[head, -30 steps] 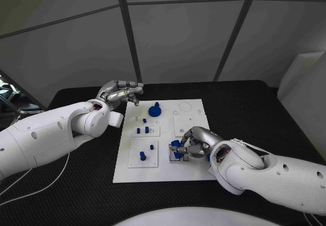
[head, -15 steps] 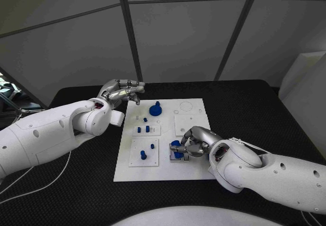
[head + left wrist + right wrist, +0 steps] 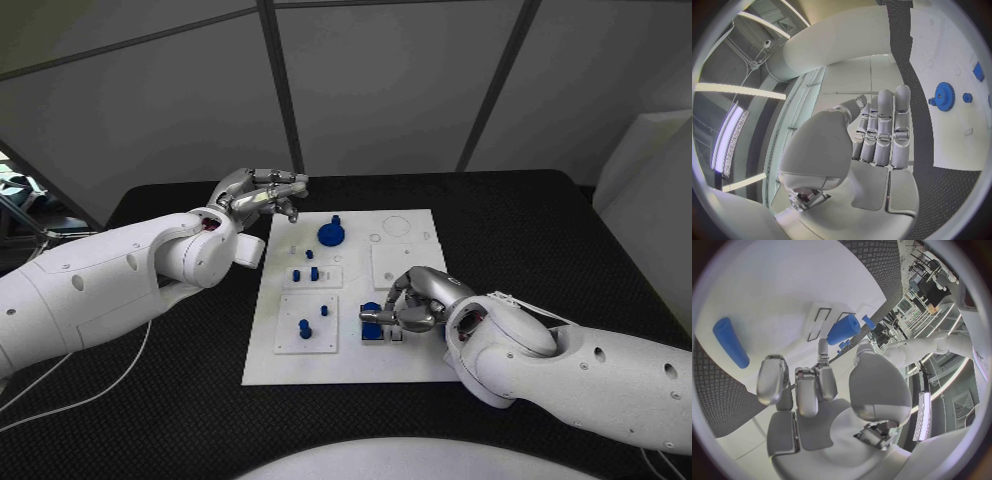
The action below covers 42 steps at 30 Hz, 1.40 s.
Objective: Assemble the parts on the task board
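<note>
The white task board (image 3: 411,365) lies in the middle of the black table. My right hand (image 3: 415,303) is over its near right part, fingers curled, pinching a blue part (image 3: 372,314) (image 3: 844,329) at a small slotted fixture (image 3: 381,338). A long blue part (image 3: 729,342) lies flat on the board beside this hand. My left hand (image 3: 260,195) (image 3: 879,135) hovers off the board's far left corner, fingers held out together and holding nothing. A blue gear (image 3: 330,236) (image 3: 945,96) stands on the board's far part.
Small blue pegs (image 3: 303,274) stand in a white block left of centre, and others (image 3: 304,328) in a nearer block. The black table (image 3: 548,230) extends to the right of the board. Grey wall panels rise behind the table.
My right hand has shifted very slightly with the blue part at the fixture. The left hand has stayed where it was.
</note>
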Motion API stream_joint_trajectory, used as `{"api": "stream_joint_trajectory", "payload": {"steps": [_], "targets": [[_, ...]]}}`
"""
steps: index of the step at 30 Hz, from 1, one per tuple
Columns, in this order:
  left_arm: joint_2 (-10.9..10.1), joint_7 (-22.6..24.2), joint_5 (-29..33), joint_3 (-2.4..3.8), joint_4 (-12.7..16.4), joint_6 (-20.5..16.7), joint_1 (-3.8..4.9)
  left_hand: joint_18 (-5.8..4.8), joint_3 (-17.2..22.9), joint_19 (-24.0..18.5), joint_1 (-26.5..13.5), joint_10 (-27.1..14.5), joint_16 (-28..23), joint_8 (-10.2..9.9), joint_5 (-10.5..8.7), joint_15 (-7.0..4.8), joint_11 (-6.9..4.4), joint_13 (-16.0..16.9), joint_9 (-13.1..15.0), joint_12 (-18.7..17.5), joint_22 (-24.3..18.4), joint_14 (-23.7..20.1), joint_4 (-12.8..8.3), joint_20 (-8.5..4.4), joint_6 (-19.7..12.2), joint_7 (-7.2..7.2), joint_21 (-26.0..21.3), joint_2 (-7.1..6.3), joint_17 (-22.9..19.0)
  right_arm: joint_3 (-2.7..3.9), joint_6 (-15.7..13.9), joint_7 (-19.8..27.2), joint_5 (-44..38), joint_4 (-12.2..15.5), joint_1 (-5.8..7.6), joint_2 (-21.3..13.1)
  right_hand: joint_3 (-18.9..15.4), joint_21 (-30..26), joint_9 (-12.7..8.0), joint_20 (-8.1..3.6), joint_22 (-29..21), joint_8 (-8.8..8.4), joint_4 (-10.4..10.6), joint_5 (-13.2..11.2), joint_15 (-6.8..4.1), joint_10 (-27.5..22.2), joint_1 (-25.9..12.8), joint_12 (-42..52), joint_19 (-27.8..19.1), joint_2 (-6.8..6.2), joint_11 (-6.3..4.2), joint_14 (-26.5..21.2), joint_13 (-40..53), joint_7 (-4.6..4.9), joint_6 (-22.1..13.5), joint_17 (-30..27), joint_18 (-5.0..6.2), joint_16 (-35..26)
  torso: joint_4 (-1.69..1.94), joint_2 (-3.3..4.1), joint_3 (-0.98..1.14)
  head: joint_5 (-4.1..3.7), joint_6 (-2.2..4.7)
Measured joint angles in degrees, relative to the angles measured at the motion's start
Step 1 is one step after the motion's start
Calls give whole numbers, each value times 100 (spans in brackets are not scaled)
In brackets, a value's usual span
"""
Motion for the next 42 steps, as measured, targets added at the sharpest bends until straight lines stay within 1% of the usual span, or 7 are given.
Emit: {"api": "stream_joint_trajectory", "payload": {"steps": [3, 5, 8, 10, 23, 25, 42], "targets": [[-4, -2, 0, 0, 0, 0, 0, 0, 0, 0, 0, 0, 0, 0, 0, 0, 0, 4, 0, 0, 0, 0, 0, 0, 0, 0, 0, 0, 0, 0, 8, 20, -34, 23, 0, -20, 105, 0, 40, 0, 1, 0, -12, 132, 0, 0, 223, 0, 0, 116, 0, 0, 0, 0, 0, 5, 0, 0, 0, 0, 0, 4, 0], [-5, -3, 0, 0, 0, 0, 0, 0, 0, 0, 0, 0, 0, 0, 0, 0, 0, 4, 0, 0, 0, 0, 0, 0, 0, 0, 0, 0, 0, 0, 15, 48, -53, 53, 0, -34, 178, 0, 82, 0, 14, 0, -57, 222, 0, 0, 622, 4, 0, 172, 0, 0, 0, 0, 0, 5, 0, 0, 0, 0, 0, 8, -1], [-4, -4, 0, 0, -1, 1, 0, 0, 0, 0, 0, 1, 0, 0, 0, 0, 0, 3, 0, 0, 0, 0, 0, 0, 0, 0, 0, 0, 0, -1, 22, 106, -82, 117, 0, -61, 246, 0, 143, 0, 68, 0, -178, 254, 0, 0, 1176, 95, 0, 203, 0, 0, 0, 0, 0, 4, 0, 0, -2, 0, 3, 10, -3], [-2, -6, 0, 0, -2, 1, 0, 0, 0, 0, 0, 1, 0, 0, 0, 0, 0, 3, 0, 0, 0, 0, 0, 0, 0, 0, 0, 0, 0, -1, 26, 143, -102, 152, 0, -78, 239, 0, 160, -3, 92, 0, -200, 255, 0, 0, 1301, 127, 3, 214, 0, 0, 0, -26, 26, 4, 0, 0, -2, 0, 3, 10, -2], [4, -14, 0, 0, -13, 5, -1, 0, -4, 0, 0, 1, 0, 0, 0, 4, 0, 2, 0, 23, -2, -32, -4, 0, -34, -8, 0, 0, -6, -1, 101, 251, -244, 143, 0, -97, 223, 52, 243, -31, 166, 100, -216, 254, 0, 0, 1470, 239, 74, 341, 0, 0, 0, -113, 115, 3, 0, 0, 0, -5, 0, 4, 8], [5, -15, 0, 0, -13, 6, -1, 0, -16, 0, 0, 1, 0, 0, 0, -2, 0, 2, 0, 39, -5, -38, -16, 0, -51, -8, 0, 0, -11, 0, 106, 251, -265, 107, 1, -71, 223, 52, 258, -31, 181, 100, -215, 253, 0, 2, 1488, 239, 74, 359, -2, 0, 0, -94, 135, 3, 0, 0, 4, -3, 0, 4, 12], [7, -33, 0, -1, -7, 9, -1, 0, -16, 0, 0, 1, 0, 0, 0, -2, 0, 2, 0, 39, -5, -38, -16, 0, -51, -9, 0, 0, -10, 1, 138, 297, -303, -100, 1, 131, 199, 111, 339, -101, 221, 197, -240, 191, -83, 21, 1721, 356, 144, 593, -102, 1, 1, -217, 297, 2, 1, 20, 6, 10, -3, 16, -22]]}}
